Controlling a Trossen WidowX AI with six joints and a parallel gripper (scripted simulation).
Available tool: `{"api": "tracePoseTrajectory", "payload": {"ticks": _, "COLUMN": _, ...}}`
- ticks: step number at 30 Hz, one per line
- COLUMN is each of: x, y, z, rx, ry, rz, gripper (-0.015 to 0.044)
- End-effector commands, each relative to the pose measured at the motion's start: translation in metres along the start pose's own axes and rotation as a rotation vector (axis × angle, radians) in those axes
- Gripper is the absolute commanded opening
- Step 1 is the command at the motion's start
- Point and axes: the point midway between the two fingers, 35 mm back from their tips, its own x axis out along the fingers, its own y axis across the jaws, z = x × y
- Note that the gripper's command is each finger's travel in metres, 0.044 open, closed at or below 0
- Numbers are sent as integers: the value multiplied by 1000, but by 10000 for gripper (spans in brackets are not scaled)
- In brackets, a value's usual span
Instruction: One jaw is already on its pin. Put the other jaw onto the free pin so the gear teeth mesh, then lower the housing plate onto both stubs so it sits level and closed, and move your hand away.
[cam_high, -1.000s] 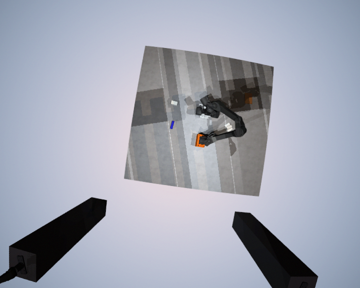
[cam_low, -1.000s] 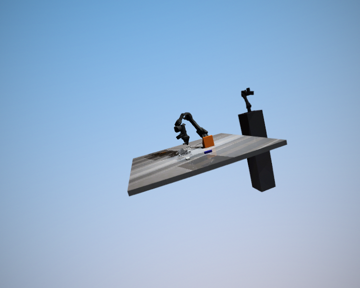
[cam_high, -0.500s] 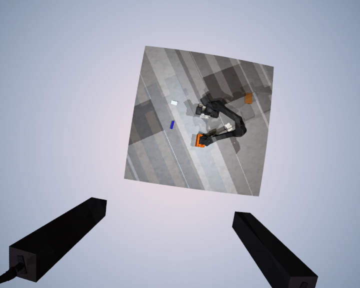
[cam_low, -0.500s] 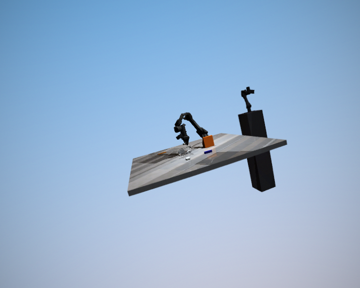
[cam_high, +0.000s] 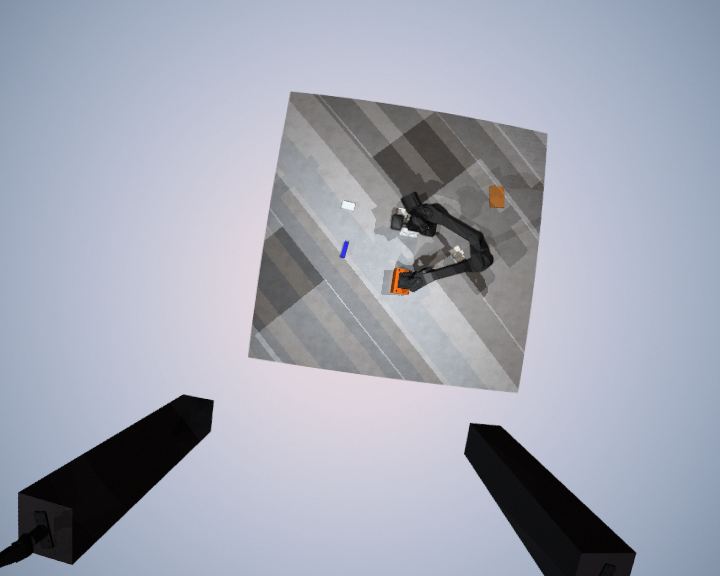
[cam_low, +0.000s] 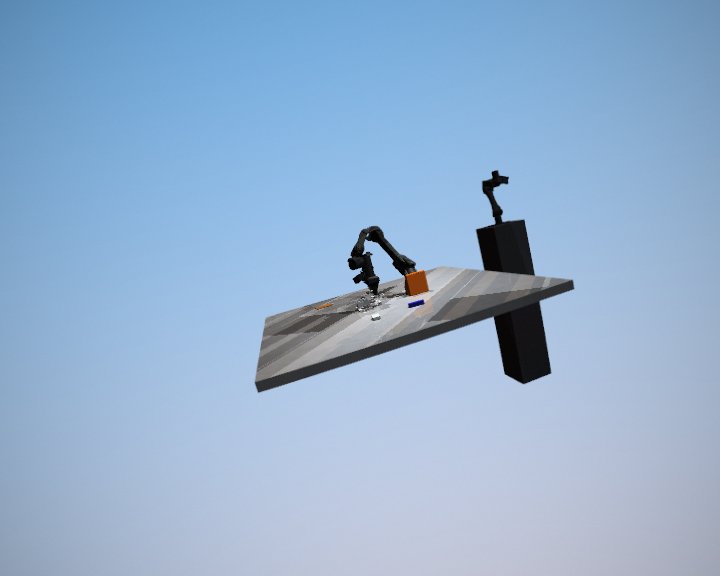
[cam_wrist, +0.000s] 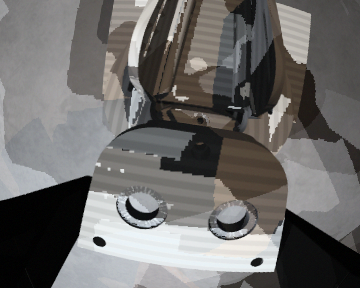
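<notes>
My gripper (cam_wrist: 186, 204) (cam_low: 374, 292) is shut on the housing plate (cam_wrist: 185, 240), with one black finger at each side of it in the wrist view. The plate is grey and white, rounded along its upper edge, with two large ringed holes and small dark holes. Light round surfaces show in the large holes; I cannot tell whether they are the stubs, or whether the plate is seated. Above the plate in the wrist view are the long, shiny jaws (cam_wrist: 142, 45). Their pins and gear teeth are hidden, so I cannot tell whether they mesh. Reflections blur the parts.
A white block (cam_high: 348, 205) (cam_low: 375, 317) and a blue bar (cam_high: 344, 249) (cam_low: 416, 303) lie on the table. A flat orange piece (cam_high: 496, 197) (cam_low: 324, 306) lies farther off. An orange block (cam_low: 416, 282) stands at the arm's base. A small white piece (cam_high: 458, 253) lies near the arm.
</notes>
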Motion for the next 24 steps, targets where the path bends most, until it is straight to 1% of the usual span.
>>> {"api": "tracePoseTrajectory", "payload": {"ticks": 1, "x": 9, "y": -1, "z": -3, "rx": -11, "ry": 10, "rz": -9, "gripper": 351}}
{"api": "tracePoseTrajectory", "payload": {"ticks": 18, "x": 36, "y": -2, "z": -5, "rx": -9, "ry": 10, "rz": -13, "gripper": 351}}
{"api": "tracePoseTrajectory", "payload": {"ticks": 24, "x": 38, "y": -3, "z": -5, "rx": -9, "ry": 11, "rz": -13, "gripper": 351}}
